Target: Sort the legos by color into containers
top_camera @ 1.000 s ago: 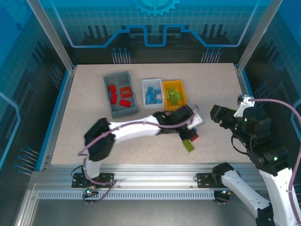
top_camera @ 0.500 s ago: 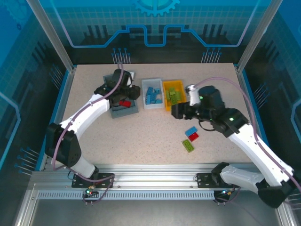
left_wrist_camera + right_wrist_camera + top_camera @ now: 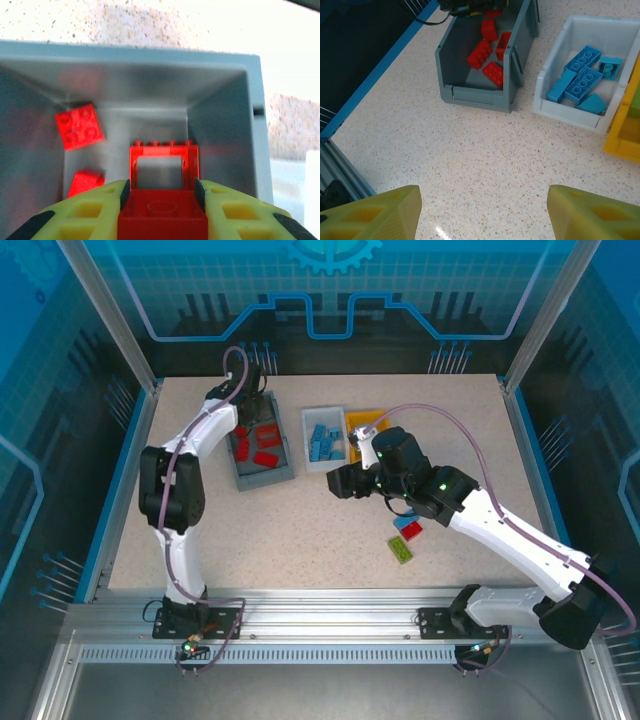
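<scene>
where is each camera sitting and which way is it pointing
top external: above and behind the bases, looking down on the table; left arm and right arm show.
left wrist: above the grey bin, looking down into it; the left gripper clamps a red brick.
right wrist: low over the table, facing the grey bin and white bin; the right gripper is open, empty.
shared: all three views show the grey bin with its red bricks.

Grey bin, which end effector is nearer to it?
Left. The left end effector is over the grey bin, gripping a red brick; right end effector hovers open, right of it.
</scene>
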Robot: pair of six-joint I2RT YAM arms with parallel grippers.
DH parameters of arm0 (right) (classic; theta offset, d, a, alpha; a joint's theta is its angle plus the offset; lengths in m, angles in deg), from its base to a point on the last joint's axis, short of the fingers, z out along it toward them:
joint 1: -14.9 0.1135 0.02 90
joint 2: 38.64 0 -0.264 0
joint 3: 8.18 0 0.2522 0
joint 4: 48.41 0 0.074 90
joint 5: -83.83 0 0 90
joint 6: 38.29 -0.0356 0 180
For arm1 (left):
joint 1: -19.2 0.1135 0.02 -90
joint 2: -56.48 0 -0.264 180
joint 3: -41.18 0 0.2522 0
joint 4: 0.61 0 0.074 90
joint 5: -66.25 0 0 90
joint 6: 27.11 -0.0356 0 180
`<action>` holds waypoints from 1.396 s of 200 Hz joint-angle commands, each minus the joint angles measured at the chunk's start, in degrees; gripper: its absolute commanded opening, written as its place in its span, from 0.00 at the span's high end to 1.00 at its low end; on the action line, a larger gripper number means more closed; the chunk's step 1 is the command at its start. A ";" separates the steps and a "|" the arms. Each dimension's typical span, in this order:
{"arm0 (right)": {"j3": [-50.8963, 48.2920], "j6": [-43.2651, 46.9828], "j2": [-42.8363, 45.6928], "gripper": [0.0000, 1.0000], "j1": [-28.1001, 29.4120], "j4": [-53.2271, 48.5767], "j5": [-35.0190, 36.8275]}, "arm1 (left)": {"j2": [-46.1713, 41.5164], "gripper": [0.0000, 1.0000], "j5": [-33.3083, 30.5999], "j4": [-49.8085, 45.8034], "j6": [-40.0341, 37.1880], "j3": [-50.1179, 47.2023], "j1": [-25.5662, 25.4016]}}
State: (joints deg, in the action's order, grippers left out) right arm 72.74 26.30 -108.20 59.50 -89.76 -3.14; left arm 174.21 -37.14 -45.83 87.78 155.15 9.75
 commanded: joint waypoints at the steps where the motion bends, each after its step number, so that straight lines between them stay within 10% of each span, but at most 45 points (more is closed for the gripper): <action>1: -0.25 -0.20 0.09 0.31 0.51 2.91 0.49 | 4.31 0.70 -2.00 -2.62 5.14 5.79 0.84; 62: -1.04 -1.14 0.33 0.31 0.52 4.44 -0.35 | 10.12 0.66 -3.65 -0.18 3.99 9.40 1.02; 115: -3.71 -2.14 1.73 0.30 0.32 2.50 1.33 | 8.03 0.42 -1.83 1.03 3.25 6.11 0.77; 230: -16.44 -23.42 7.14 0.30 -1.98 -21.54 15.17 | -19.82 0.39 -0.25 6.19 4.79 -13.35 -5.06; 279: -21.35 -24.34 -1.03 0.29 -1.83 -23.09 10.86 | -40.92 0.37 2.12 10.65 7.83 -33.97 -21.04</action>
State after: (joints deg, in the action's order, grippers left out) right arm 53.02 3.42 -104.86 57.60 -110.72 9.82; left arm 141.73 -37.34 -37.94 92.89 130.10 -3.47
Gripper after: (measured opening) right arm 0.704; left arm 0.624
